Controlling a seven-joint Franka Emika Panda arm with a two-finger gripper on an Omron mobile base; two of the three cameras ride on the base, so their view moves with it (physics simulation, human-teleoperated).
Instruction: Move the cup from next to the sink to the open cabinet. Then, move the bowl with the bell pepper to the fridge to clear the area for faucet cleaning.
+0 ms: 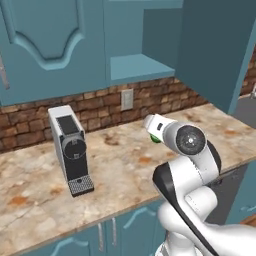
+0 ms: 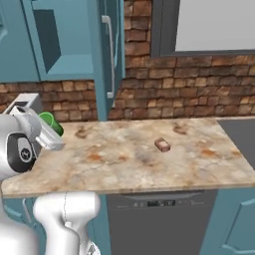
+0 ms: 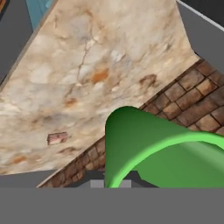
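I'm seeing the cup [image 3: 166, 153] lying on its side in the gripper [image 2: 50, 130], whose jaws are clamping tight on it, lifted above the marble counter [image 1: 125, 160]. I'm holding it below the open cabinet [image 1: 140, 65], right of the coffee machine [image 1: 70, 150]. A small brown block [image 2: 162, 145] is sitting further along the counter.

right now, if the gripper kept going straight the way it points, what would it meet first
Probably the brick wall behind the counter. The gripper, shut on the cup, faces that wall in the hand view, though depth is hard to judge.
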